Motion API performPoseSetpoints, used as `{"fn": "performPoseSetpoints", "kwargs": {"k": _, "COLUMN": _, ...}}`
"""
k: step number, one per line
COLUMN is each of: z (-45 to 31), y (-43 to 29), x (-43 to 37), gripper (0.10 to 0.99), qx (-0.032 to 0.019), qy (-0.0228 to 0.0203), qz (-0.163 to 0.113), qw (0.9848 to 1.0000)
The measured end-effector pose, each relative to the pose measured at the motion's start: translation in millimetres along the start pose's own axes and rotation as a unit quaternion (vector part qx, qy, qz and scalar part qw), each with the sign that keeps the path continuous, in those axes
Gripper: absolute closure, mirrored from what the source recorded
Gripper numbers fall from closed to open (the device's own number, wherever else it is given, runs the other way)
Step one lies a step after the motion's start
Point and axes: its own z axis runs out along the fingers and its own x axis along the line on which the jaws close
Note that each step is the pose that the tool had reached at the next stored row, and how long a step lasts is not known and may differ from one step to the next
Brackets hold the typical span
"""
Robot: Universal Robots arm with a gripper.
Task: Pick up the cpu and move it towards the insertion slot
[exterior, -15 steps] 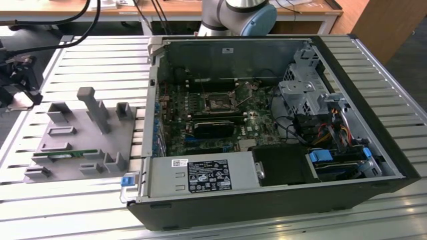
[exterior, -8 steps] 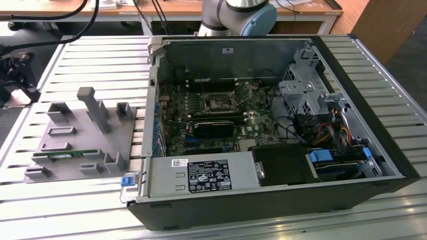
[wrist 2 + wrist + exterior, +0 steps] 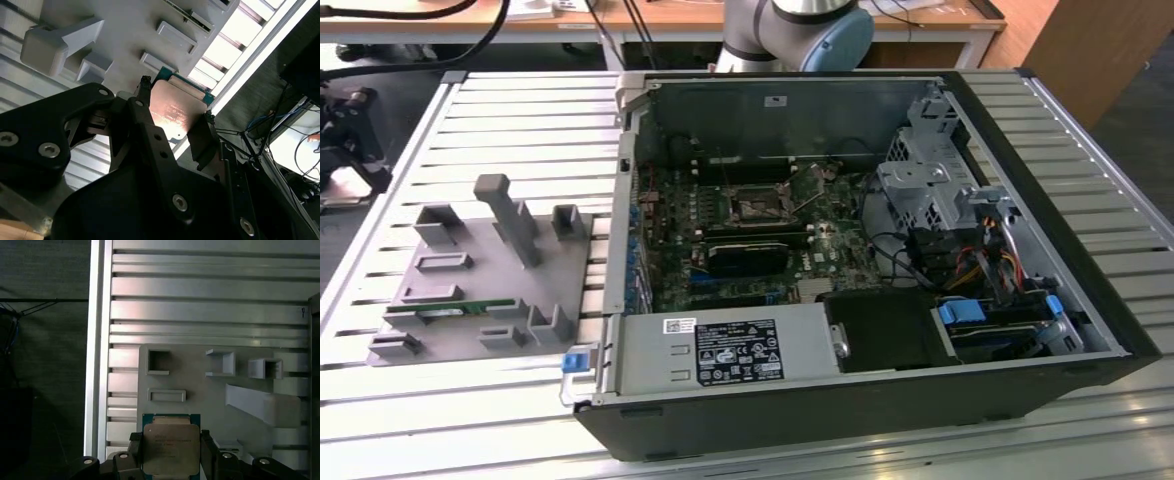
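Black claw [image 3: 171, 444] clenches the cpu [image 3: 171, 454] above the grey tray [image 3: 200, 395]; in the exterior view the insertion slot [image 3: 758, 206] sits roughly at the tray's three o'clock.

A: Item one, cpu [image 3: 171, 449]?
B: Flat square chip, silvery-grey metal top, green rim. Clamped at two opposite edges by the gripper [image 3: 171, 454], above the grey tray [image 3: 200, 385].
A: Item two, insertion slot [image 3: 758, 207]?
B: Small square dark socket, silvery frame. Sits on the green board [image 3: 670, 285] inside the open case [image 3: 854, 425].
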Motion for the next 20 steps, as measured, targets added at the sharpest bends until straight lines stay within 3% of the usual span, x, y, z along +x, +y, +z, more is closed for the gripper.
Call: {"fn": "performPoseSetpoints", "kwargs": {"k": 20, "z": -31.6, "y": 1.5, "x": 0.0, "gripper": 0.545, "qx": 0.0000, "qy": 0.0000, "qz": 0.000, "qw": 1.0000}}
